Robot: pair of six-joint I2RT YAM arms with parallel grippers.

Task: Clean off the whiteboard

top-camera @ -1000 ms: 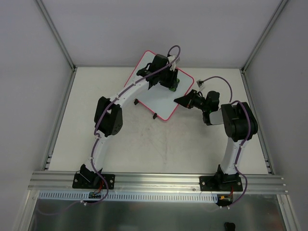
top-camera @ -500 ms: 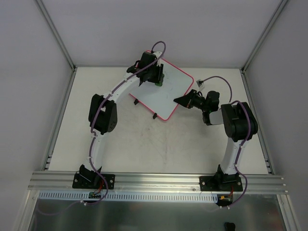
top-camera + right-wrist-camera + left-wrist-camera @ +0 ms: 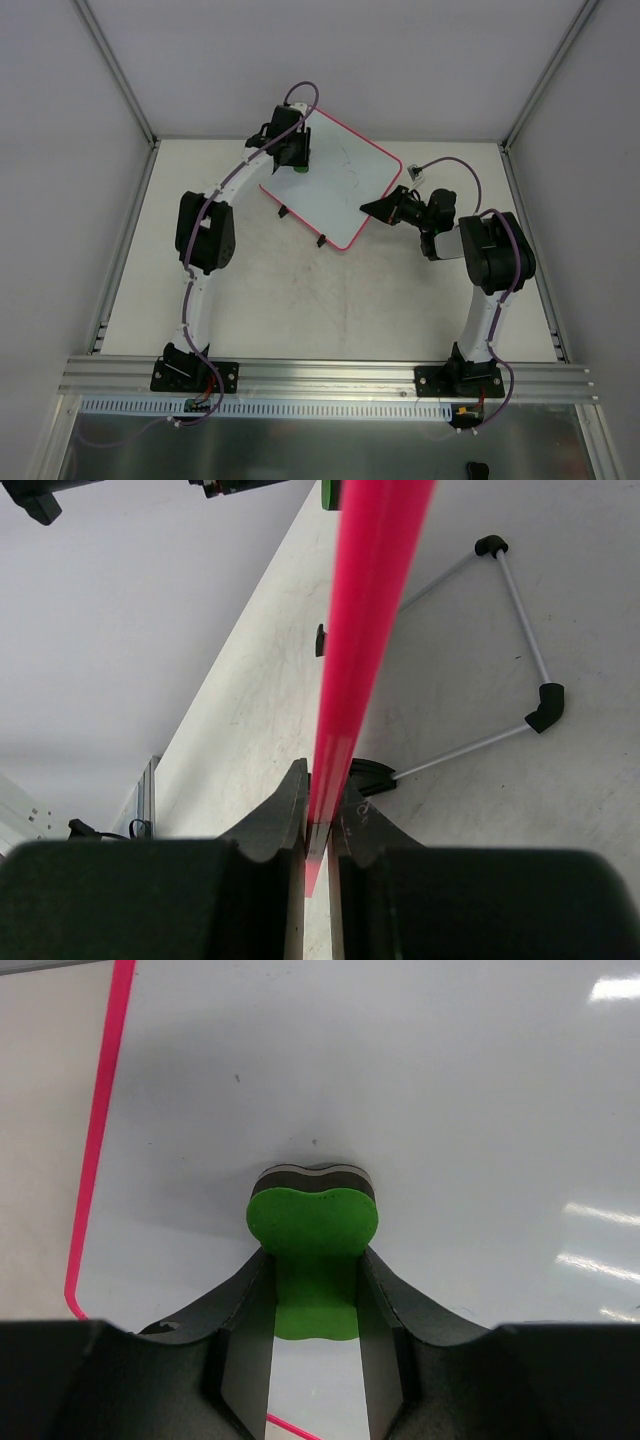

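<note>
The whiteboard (image 3: 345, 190) with a pink-red frame lies tilted at the back of the table. Faint marks show near its middle. My left gripper (image 3: 297, 165) is shut on the green bone-shaped eraser (image 3: 312, 1240), pressed on the board near its far left corner. In the left wrist view the board's face (image 3: 450, 1110) is white and the frame (image 3: 97, 1130) runs along the left. My right gripper (image 3: 375, 209) is shut on the board's right edge; in the right wrist view the pink frame (image 3: 365, 610) runs between the jaws.
The board's wire stand with black corner pieces (image 3: 545, 708) shows under it in the right wrist view. Two black clip feet (image 3: 322, 241) sit at the board's near edge. White walls and metal posts (image 3: 120, 75) bound the table.
My left gripper has dragged the eraser leftward across the board, from its right part to its far left corner. The right gripper has not moved.
</note>
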